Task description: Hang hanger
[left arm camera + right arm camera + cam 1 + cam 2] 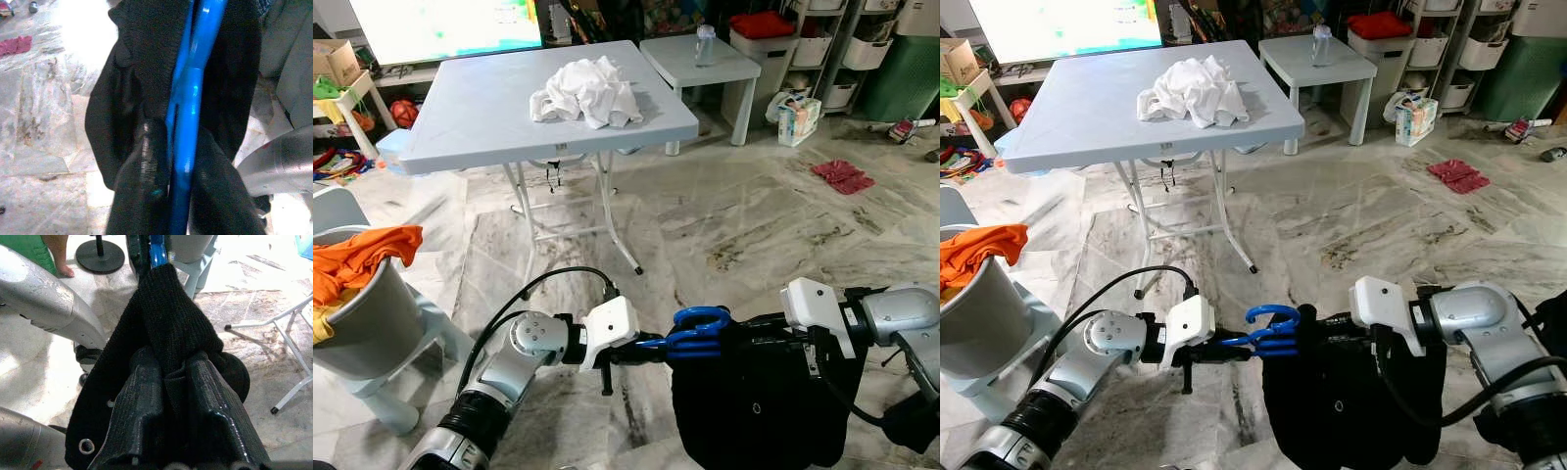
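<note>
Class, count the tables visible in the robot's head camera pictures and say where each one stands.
2. A large folding table stands ahead carrying crumpled white cloth; a small side table stands behind it, towards the right, holding a bottle.

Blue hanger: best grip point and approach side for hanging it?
Grip the blue hanger on its bare left arm, coming from the robot's left, as the left gripper does. The hook lies sideways pointing left, and the black garment covers everything to the right, where the right gripper pinches cloth.

Left claw (651,345) apparently gripping blue hanger (698,331), black garment (754,411) draped.
</note>
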Robot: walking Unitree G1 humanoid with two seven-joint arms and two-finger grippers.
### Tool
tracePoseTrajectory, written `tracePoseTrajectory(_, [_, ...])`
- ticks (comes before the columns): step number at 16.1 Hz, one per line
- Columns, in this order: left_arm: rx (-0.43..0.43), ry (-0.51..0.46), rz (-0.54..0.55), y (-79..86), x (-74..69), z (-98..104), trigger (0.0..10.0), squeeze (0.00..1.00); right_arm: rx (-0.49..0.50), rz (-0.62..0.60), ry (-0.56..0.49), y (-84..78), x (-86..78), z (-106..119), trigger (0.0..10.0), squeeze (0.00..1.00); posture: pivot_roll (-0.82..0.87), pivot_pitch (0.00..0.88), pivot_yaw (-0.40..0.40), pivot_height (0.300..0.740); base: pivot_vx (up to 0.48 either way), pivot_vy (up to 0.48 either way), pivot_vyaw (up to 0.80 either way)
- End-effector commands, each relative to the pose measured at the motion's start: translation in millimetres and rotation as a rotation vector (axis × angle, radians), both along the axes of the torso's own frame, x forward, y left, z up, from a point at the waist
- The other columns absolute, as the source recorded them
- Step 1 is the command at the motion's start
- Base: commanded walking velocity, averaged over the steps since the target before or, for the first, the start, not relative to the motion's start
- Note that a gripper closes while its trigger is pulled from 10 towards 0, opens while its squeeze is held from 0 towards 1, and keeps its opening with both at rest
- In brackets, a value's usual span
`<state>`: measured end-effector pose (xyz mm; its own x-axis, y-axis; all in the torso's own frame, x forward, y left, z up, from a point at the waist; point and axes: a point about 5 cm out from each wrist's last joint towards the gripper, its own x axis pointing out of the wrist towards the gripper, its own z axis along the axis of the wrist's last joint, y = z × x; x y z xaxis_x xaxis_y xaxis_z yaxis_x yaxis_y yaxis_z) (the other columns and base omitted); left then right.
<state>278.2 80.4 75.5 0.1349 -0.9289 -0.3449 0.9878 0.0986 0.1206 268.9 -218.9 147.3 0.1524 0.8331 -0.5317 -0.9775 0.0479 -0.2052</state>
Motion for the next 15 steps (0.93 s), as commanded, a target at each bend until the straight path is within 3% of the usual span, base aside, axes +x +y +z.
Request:
tracePoseTrajectory(1, [0.024,-0.009,0.019,6.1,4.7,0.6,0.0,0.0,0.024,0.015,-0.071,2.2,6.3,14.8,10.0,0.0,-0.06,0.008,0.028,0.74,0.0,0.0,0.0])
tracePoseTrajectory(6, [-0.002,-0.03,0.061,7.4,11.5,5.3,0.0,0.0,0.018,0.022,-0.076,3.8,8.7,15.4,10.0,0.0,-0.06,0.004,0.024,0.74,0.0,0.0,0.0])
tracePoseTrajectory(12, [-0.045,0.007,0.099,5.4,5.7,-2.0,0.0,0.0,0.038,-0.028,-0.082,11.2,22.1,16.2,10.0,0.01,-0.06,0.003,0.022,0.74,0.0,0.0,0.0])
tracePoseTrajectory(13, [-0.059,0.018,0.13,5.1,1.8,-8.1,0.0,0.0,0.058,-0.06,-0.063,15.8,30.2,16.0,10.0,1.0,-0.05,0.003,0.015,0.74,0.0,0.0,0.0])
tracePoseTrajectory(15, [-0.108,0.047,0.209,5.4,-1.2,-14.2,0.0,0.0,0.079,-0.09,-0.122,25.0,39.6,15.4,10.0,1.0,-0.05,0.005,0.015,0.74,0.0,0.0,0.0])
